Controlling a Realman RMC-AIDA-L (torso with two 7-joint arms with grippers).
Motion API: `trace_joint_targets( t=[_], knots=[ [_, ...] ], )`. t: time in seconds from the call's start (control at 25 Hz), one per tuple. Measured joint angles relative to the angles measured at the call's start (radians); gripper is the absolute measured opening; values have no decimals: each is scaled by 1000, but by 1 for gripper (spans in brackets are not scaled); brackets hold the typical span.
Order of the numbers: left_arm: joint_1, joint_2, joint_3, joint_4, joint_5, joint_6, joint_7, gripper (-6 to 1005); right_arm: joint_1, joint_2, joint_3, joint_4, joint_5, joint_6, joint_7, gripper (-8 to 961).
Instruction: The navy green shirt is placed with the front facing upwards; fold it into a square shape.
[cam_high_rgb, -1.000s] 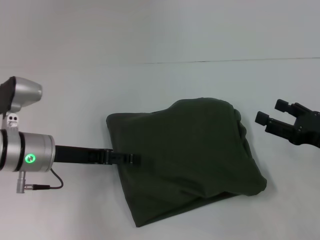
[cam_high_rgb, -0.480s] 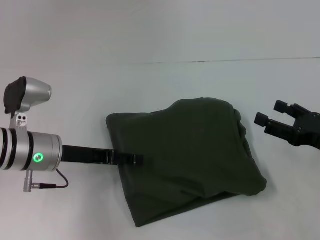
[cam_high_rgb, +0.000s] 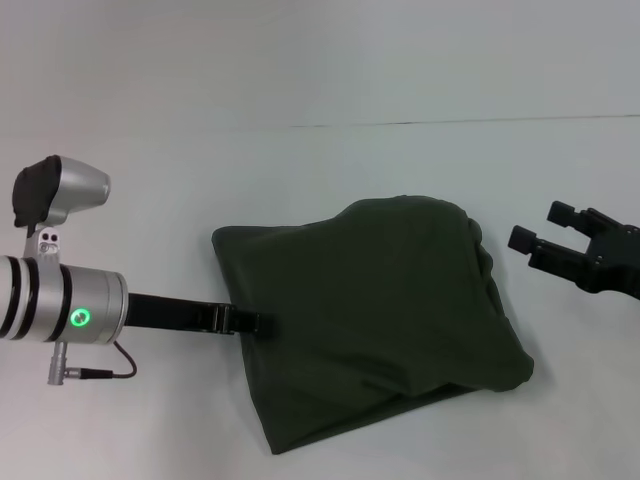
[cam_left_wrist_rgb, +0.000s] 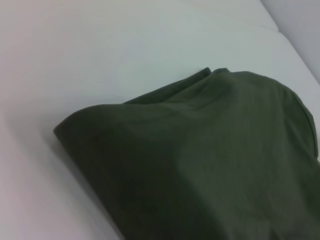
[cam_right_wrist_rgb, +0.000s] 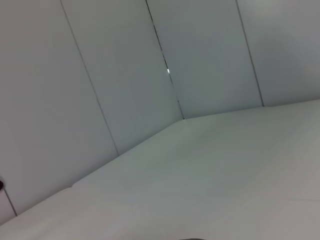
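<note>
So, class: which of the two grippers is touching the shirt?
The left gripper: its tip meets the shirt's left edge. The right gripper hangs open, apart from the shirt, off its right side.

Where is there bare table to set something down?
Bare table lies behind the shirt, up to the back edge, and between it and the right gripper. It is crowded at its left edge, where the left gripper lies.
</note>
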Motion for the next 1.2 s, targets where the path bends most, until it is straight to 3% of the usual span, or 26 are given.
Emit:
trace_joint_targets(
  t=[0.44, 1.2],
  knots=[
    [-13, -4, -1, 6, 4, -6, 3, 117, 1, 1, -1, 0, 0, 0, 3, 932],
    [-53, 26, -6, 5, 13, -59, -50, 75, 3, 1, 4, 0, 2, 1, 6, 932]
  ],
)
